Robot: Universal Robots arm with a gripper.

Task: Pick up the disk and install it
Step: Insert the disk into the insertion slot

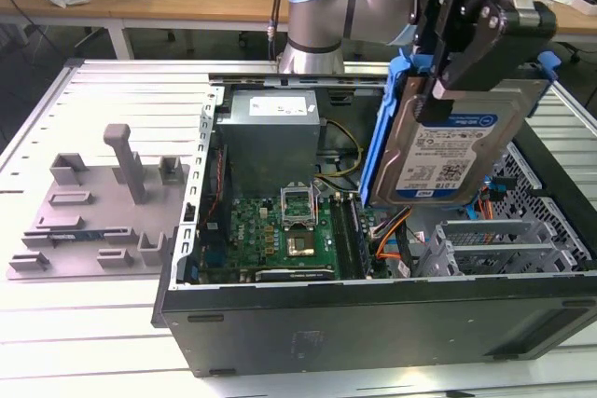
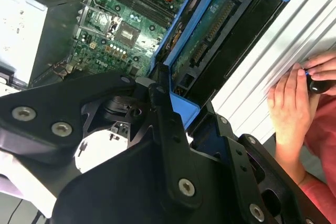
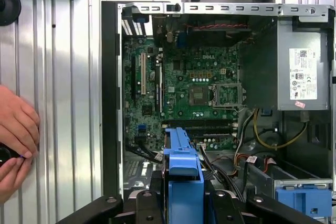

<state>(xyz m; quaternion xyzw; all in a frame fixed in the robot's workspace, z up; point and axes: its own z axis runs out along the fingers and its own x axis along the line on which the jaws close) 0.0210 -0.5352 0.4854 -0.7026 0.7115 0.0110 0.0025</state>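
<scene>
Your gripper (image 1: 446,81) has its black fingers closed tight on the disk (image 1: 457,151), pinching it near its upper end. The disk hangs steeply tilted in the air, label facing outward. It is above the open computer case (image 1: 373,323), toward the exterior view's right. The green motherboard (image 1: 289,230) lies below. In the second wrist view, a person's hand (image 2: 294,103) is over the ribbed table (image 1: 93,342) beside the case.

The black gripper (image 3: 184,208) clamps the edge-on blue-framed disk (image 3: 182,169) over the open black computer case (image 3: 110,103), whose green motherboard (image 3: 178,93), grey metal power supply box (image 3: 304,66) and blue plastic latch piece (image 3: 302,200) lie exposed, while a person's hand (image 3: 16,127) lies on the ribbed aluminium table (image 3: 68,77) beside the case.
</scene>
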